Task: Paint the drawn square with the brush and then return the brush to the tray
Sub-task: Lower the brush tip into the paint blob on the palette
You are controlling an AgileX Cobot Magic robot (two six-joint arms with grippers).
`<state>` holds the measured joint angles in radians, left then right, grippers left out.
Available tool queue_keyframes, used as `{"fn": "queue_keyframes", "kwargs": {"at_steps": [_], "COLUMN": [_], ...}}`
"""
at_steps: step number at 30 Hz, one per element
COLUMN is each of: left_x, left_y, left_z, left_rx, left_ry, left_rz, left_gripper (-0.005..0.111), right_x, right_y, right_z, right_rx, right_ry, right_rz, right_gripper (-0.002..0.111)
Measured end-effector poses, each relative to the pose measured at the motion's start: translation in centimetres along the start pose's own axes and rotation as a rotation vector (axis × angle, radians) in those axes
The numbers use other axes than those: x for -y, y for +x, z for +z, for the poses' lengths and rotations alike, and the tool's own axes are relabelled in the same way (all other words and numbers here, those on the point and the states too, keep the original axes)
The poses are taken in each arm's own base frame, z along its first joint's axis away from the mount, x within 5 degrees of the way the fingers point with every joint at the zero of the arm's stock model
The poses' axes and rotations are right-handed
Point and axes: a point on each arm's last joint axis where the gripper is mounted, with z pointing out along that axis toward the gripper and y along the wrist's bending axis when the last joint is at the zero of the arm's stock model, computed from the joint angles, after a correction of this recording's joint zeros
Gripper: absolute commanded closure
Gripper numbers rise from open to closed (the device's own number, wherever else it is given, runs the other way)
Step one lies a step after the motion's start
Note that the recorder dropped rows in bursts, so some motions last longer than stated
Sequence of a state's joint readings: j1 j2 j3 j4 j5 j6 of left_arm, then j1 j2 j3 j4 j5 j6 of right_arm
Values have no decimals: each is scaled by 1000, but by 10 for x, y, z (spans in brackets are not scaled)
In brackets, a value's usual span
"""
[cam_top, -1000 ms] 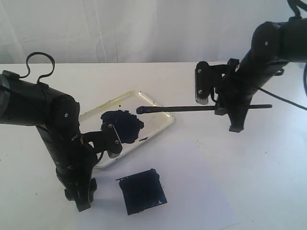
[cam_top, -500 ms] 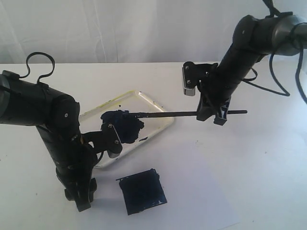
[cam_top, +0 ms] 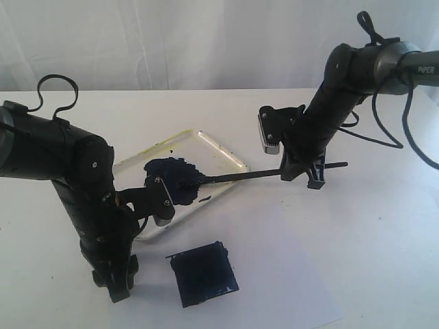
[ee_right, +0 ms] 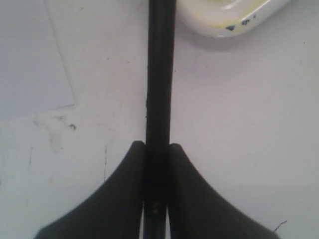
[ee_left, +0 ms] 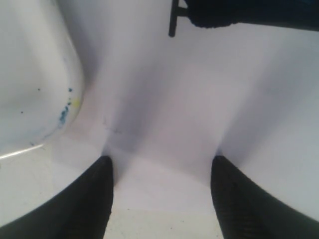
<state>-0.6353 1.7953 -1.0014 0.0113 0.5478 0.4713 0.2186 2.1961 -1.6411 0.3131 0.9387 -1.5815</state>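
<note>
Exterior view has my right pincer (cam_top: pixel 302 171) clamped on the brush (cam_top: pixel 254 177), its tip over the paint blob (cam_top: pixel 171 179) in the tray (cam_top: pixel 230 156). The drawn square (cam_top: pixel 204 274) on the desk (cam_top: pixel 357 260) looks filled, so I judge this the return step: lower, then let go. My left pincer (ee_left: pixel 159 199), fingers apart and empty, hangs just beside the tray, crowding its near rim.
</note>
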Motion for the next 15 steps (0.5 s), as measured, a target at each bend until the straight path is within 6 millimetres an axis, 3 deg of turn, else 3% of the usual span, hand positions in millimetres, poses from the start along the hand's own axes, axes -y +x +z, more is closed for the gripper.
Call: {"fn": "queue_keyframes", "kwargs": {"at_steps": [15], "left_x": [0], "left_y": [0], "left_z": [0], "left_rx": [0], "left_ry": [0], "left_rz": [0], "left_gripper": [45], "right_x": [3], "right_y": [-2], "right_z": [5], "right_rx": [34], "right_ry": [28], "right_rz": [25], "right_gripper": [108]}}
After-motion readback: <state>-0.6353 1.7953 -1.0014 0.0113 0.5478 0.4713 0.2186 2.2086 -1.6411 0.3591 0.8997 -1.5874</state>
